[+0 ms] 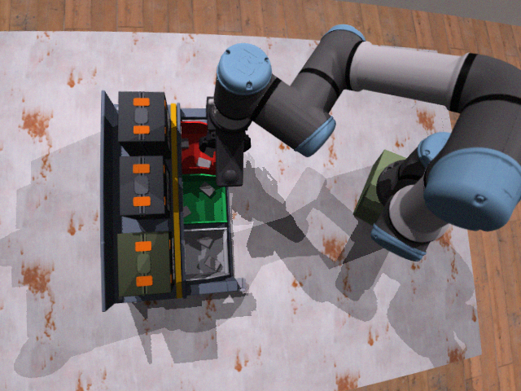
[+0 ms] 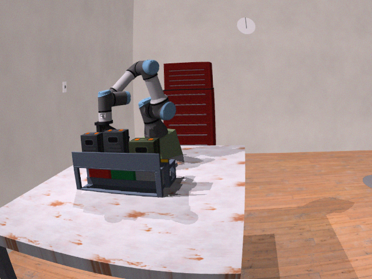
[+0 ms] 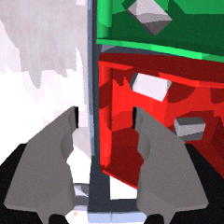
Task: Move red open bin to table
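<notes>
The red open bin (image 1: 195,147) (image 2: 99,173) (image 3: 156,112) sits in the shelf's lower front row (image 3: 91,93), at the end beside the green bin. Two grey parts show in it, a pale one (image 1: 203,162) (image 3: 151,87) and a darker one (image 1: 184,143) (image 3: 190,129). My gripper (image 1: 227,145) (image 3: 105,108) points down above the bin's front edge. Its fingers are partly open with nothing between them. In the wrist view the front wall and the shelf's front lip show between the fingertips; how high the tips are above the wall is hard to tell.
A green bin (image 1: 210,210) (image 2: 122,175) (image 3: 201,28) and a grey bin (image 1: 197,257) (image 2: 145,176) share the row. A yellow rail (image 1: 176,210) runs behind them. Two dark cases (image 1: 155,134) (image 1: 155,181) and an olive case (image 1: 157,265) (image 2: 144,144) stand on the upper level.
</notes>
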